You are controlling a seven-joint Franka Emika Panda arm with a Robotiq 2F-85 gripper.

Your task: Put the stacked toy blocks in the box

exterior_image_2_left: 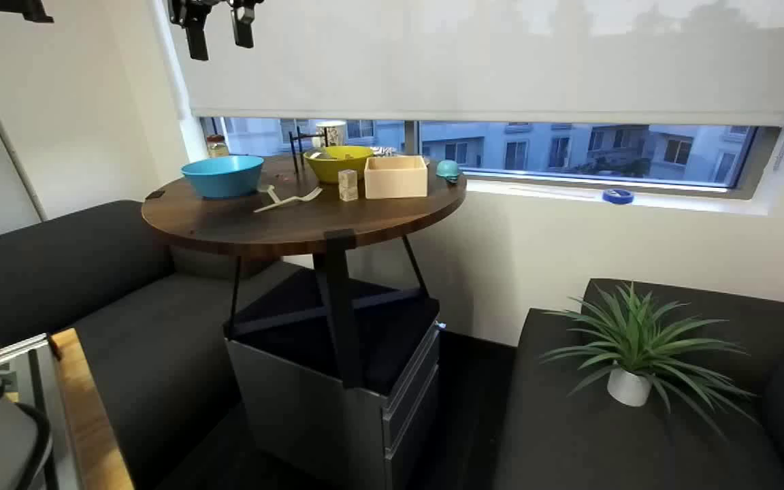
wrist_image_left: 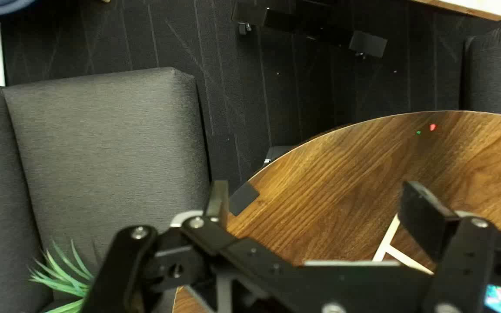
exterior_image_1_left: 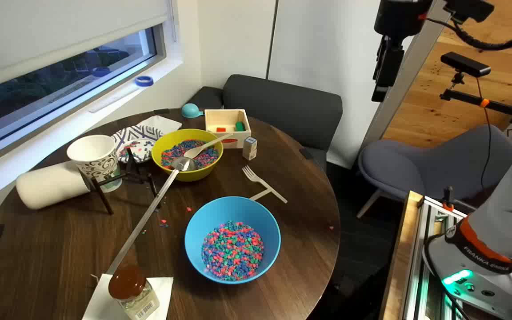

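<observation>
The light wooden box (exterior_image_1_left: 228, 141) stands at the table's far edge, behind the yellow bowl; it also shows in an exterior view (exterior_image_2_left: 396, 180). A tiny red-orange block (exterior_image_1_left: 221, 129) lies inside it near a green piece (exterior_image_1_left: 239, 126); I cannot tell whether the red one is a stack. A small pale upright block (exterior_image_1_left: 250, 148) stands just beside the box; it also shows in an exterior view (exterior_image_2_left: 348, 185), perhaps two cubes high. My gripper (exterior_image_1_left: 381, 86) is open and empty, high above and away from the box, also in an exterior view (exterior_image_2_left: 220, 46) and the wrist view (wrist_image_left: 315, 187).
A blue bowl (exterior_image_1_left: 265, 222) and a yellow bowl (exterior_image_1_left: 162, 151) hold coloured bits. A long spoon handle (exterior_image_1_left: 145, 218) crosses the table. A fork (exterior_image_1_left: 265, 183), a paper cup (exterior_image_1_left: 94, 153), a black stand (exterior_image_1_left: 136, 175), a jar (exterior_image_1_left: 134, 293) and a turquoise scoop (exterior_image_1_left: 190, 110) stand around.
</observation>
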